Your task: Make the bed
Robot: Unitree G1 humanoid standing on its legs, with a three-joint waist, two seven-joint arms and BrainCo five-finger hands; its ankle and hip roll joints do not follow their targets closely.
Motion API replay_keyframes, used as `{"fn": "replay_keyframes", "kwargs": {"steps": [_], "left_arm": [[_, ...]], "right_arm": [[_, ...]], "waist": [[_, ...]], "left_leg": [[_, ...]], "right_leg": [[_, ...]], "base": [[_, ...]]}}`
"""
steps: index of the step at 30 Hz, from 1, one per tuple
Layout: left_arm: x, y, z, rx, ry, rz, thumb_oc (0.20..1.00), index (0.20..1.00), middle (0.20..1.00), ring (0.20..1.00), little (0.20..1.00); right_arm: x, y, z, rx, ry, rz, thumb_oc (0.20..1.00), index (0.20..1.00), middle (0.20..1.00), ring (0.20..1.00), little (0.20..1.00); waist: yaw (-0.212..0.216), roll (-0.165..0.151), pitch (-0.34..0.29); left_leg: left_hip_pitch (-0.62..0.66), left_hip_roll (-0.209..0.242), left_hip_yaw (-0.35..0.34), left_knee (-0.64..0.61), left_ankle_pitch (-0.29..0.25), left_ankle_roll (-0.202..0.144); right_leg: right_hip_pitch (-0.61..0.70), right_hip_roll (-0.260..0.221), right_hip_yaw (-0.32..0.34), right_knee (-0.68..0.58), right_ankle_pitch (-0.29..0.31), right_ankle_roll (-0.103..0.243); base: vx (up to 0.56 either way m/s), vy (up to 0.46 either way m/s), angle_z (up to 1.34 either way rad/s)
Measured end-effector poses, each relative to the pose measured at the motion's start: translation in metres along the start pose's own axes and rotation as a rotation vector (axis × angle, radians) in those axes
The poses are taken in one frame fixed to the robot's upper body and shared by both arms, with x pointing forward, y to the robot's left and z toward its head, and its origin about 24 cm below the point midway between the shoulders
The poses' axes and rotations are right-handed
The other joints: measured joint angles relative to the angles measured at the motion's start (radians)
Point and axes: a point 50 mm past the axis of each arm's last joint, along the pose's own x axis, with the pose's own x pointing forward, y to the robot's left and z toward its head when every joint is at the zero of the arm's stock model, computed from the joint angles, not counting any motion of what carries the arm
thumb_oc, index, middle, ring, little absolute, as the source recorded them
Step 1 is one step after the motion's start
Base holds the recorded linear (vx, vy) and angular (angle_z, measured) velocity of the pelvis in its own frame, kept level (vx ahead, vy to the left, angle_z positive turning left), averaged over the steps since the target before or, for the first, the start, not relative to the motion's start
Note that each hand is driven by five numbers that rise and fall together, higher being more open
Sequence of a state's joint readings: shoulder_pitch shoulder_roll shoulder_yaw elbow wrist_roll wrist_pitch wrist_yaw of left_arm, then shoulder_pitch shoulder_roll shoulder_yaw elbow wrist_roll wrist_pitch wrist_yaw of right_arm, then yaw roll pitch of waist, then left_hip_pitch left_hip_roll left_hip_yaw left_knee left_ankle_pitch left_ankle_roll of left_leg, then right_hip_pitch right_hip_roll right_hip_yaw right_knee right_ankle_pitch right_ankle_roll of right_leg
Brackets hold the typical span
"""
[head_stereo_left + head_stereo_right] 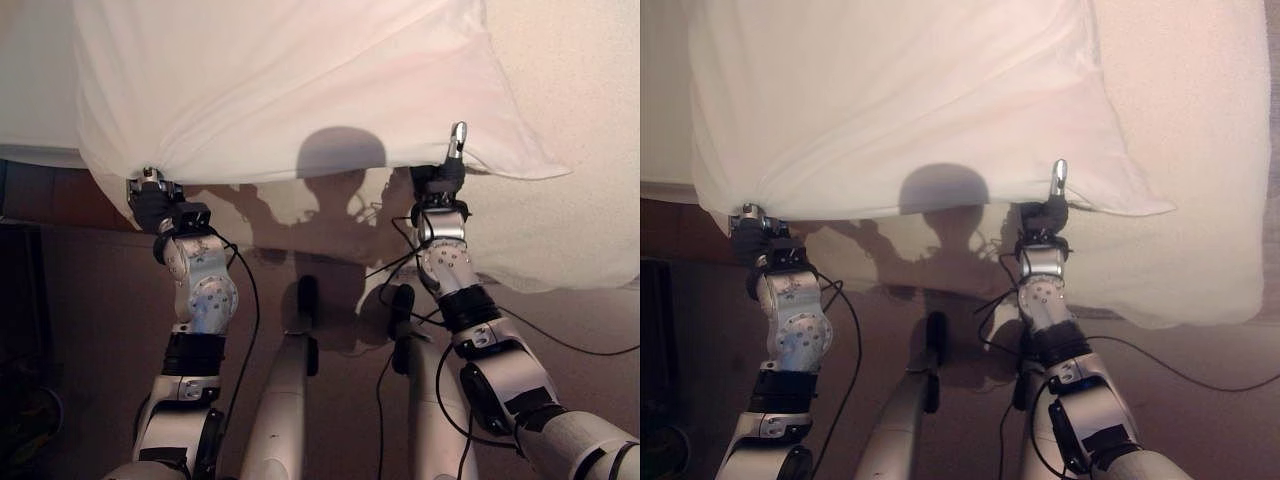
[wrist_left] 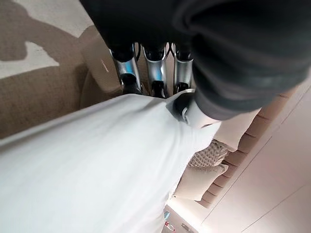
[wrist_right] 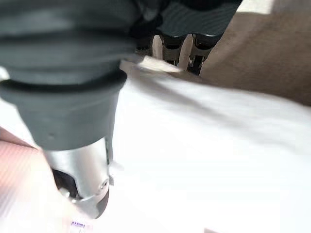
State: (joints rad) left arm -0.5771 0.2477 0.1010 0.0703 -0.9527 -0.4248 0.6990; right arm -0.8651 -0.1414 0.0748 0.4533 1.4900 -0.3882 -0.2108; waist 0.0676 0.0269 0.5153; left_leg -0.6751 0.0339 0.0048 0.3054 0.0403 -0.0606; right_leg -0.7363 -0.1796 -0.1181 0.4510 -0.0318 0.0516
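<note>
White cotton is what both hands are working with: a plump pillow (image 1: 300, 80) in a plain pillowcase, held up by its near edge over the bed (image 1: 570, 130), which is covered in a pale textured bedspread. The left hand (image 1: 150, 195) has its fingers (image 2: 155, 80) curled under the pillow's left corner with the thumb (image 2: 183, 104) pressing on top, so the cloth is pinched. The right hand (image 1: 445, 175) is open at the same edge further along, its fingers (image 3: 170, 43) tucked under the fabric and the thumb standing up above it.

To do this step well, I judge that both hands should move together and stay level, so the pillow does not twist or sag, and let go only once it lies flat and square at the head of the bed.

No containers are in sight; the pillowcase alone holds something, namely its filling.
</note>
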Motion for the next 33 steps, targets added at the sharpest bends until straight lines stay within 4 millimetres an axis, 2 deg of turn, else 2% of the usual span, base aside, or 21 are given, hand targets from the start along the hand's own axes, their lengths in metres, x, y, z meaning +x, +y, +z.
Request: {"fn": "replay_keyframes", "kwargs": {"steps": [1, 2, 3, 14, 15, 16, 17, 18, 23, 27, 31, 33], "left_arm": [[0.0, 0.0, 0.0, 0.0, -0.001, 0.0, 0.2, 0.2, 0.2, 0.2, 0.2], [0.0, 0.0, 0.0, 0.001, -0.001, 0.0, 0.2, 0.2, 0.2, 0.2, 0.2], [0.0, 0.0, 0.0, 0.001, -0.001, 0.0, 0.2, 0.2, 0.2, 0.2, 0.2], [0.0, 0.002, 0.0, 0.005, 0.002, 0.003, 0.2, 0.2, 0.2, 0.2, 0.2], [-0.001, 0.005, 0.0, 0.01, 0.003, 0.008, 0.26, 0.26, 0.26, 0.26, 0.26], [-0.001, 0.005, 0.0, 0.01, 0.002, 0.009, 0.445, 0.445, 0.445, 0.445, 0.445], [0.0, 0.006, 0.001, 0.01, 0.0, 0.013, 0.846, 0.846, 0.846, 0.846, 0.846], [-0.001, 0.009, 0.001, 0.014, -0.002, 0.019, 1.0, 1.0, 1.0, 1.0, 1.0], [-0.001, 0.031, 0.009, 0.026, -0.026, 0.065, 1.0, 1.0, 1.0, 1.0, 1.0], [-0.008, 0.056, 0.008, -0.035, 0.002, 0.132, 1.0, 1.0, 1.0, 1.0, 1.0], [-0.015, 0.075, 0.0, -0.123, 0.062, 0.168, 1.0, 1.0, 1.0, 1.0, 1.0], [-0.019, 0.092, -0.009, -0.142, 0.108, 0.203, 1.0, 1.0, 1.0, 1.0, 1.0]], "right_arm": [[0.0, 0.0, 0.0, -0.001, -0.002, -0.004, 0.853, 0.853, 0.853, 0.853, 0.853], [0.001, -0.001, 0.002, -0.011, -0.007, -0.01, 0.457, 0.457, 0.457, 0.457, 0.457], [0.001, -0.001, 0.003, -0.014, -0.008, -0.011, 0.2, 0.2, 0.2, 0.2, 0.2], [0.0, 0.005, 0.005, -0.016, -0.008, 0.059, 0.2, 0.2, 0.2, 0.2, 0.2], [-0.002, 0.009, 0.006, -0.008, -0.008, 0.094, 0.2, 0.2, 0.2, 0.2, 0.2], [-0.005, 0.011, 0.006, -0.002, -0.006, 0.116, 0.2, 0.2, 0.2, 0.2, 0.2], [-0.008, 0.015, 0.007, 0.001, -0.003, 0.151, 0.2, 0.2, 0.2, 0.2, 0.2], [-0.009, 0.016, 0.007, 0.003, -0.004, 0.159, 0.2, 0.2, 0.2, 0.2, 0.2], [-0.017, 0.022, 0.011, 0.021, -0.007, 0.232, 0.2, 0.2, 0.2, 0.2, 0.2], [-0.034, 0.027, 0.008, 0.038, 0.024, 0.316, 0.2, 0.2, 0.2, 0.2, 0.2], [-0.05, 0.029, 0.005, 0.048, 0.055, 0.374, 0.2, 0.2, 0.2, 0.2, 0.2], [-0.056, 0.032, 0.0, 0.046, 0.085, 0.413, 0.2, 0.2, 0.2, 0.2, 0.2]], "waist": [[0.0, 0.0, 0.0], [0.0, 0.0, 0.0], [0.0, 0.0, 0.0], [-0.001, 0.0, 0.0], [-0.001, 0.0, 0.0], [-0.001, 0.0, 0.0], [-0.001, 0.0, 0.0], [-0.001, 0.0, 0.0], [0.001, 0.0, 0.0], [0.001, 0.0, 0.0], [0.002, 0.0, 0.0], [-0.005, -0.001, 0.0]], "left_leg": [[0.0, 0.0, 0.0, 0.0, 0.0, 0.0], [0.0, 0.0, 0.001, 0.0, 0.0, 0.0], [0.0, 0.0, 0.002, 0.0, 0.0, 0.0], [0.0, 0.002, 0.011, 0.0, 0.0, 0.0], [-0.001, 0.002, 0.013, 0.0, 0.0, 0.0], [0.0, 0.002, 0.015, -0.001, 0.0, 0.0], [0.0, 0.002, 0.017, -0.001, 0.0, 0.0], [0.0, 0.002, 0.017, -0.001, 0.0, 0.0], [0.001, 0.003, 0.021, -0.001, 0.0, 0.0], [0.002, 0.003, 0.023, -0.001, 0.0, 0.0], [0.005, 0.004, 0.026, -0.001, 0.0, 0.0], [0.009, 0.004, 0.032, -0.001, 0.0, 0.0]], "right_leg": [[0.0, 0.0, 0.0, 0.0, 0.0, 0.0], [0.0, 0.0, 0.0, 0.0, 0.0, 0.0], [0.0, 0.0, 0.0, 0.0, 0.0, 0.0], [-0.005, 0.001, 0.003, 0.0, 0.0, 0.0], [-0.005, 0.002, 0.003, 0.0, 0.0, 0.0], [-0.006, 0.001, 0.003, 0.0, 0.0, 0.0], [-0.006, 0.002, 0.005, 0.0, 0.0, 0.0], [-0.006, 0.002, 0.005, 0.0, 0.0, 0.0], [-0.008, 0.003, 0.011, 0.001, 0.0, 0.0], [-0.009, 0.004, 0.014, 0.002, 0.0, 0.0], [-0.008, 0.005, 0.018, 0.003, 0.0, 0.0], [-0.007, 0.008, 0.02, 0.003, 0.001, 0.0]], "base": [[0.0, 0.0, 0.0], [0.0, 0.0, 0.0], [0.0, 0.0, 0.0], [0.0, 0.0, 0.0], [0.0, 0.0, 0.0], [0.0, 0.0, 0.0], [0.0, 0.0, 0.0], [0.0, 0.0, 0.0], [0.0, 0.0, 0.0], [0.0, 0.0, 0.0], [0.0, 0.0, 0.0], [-0.02, -0.013, -0.04]]}}
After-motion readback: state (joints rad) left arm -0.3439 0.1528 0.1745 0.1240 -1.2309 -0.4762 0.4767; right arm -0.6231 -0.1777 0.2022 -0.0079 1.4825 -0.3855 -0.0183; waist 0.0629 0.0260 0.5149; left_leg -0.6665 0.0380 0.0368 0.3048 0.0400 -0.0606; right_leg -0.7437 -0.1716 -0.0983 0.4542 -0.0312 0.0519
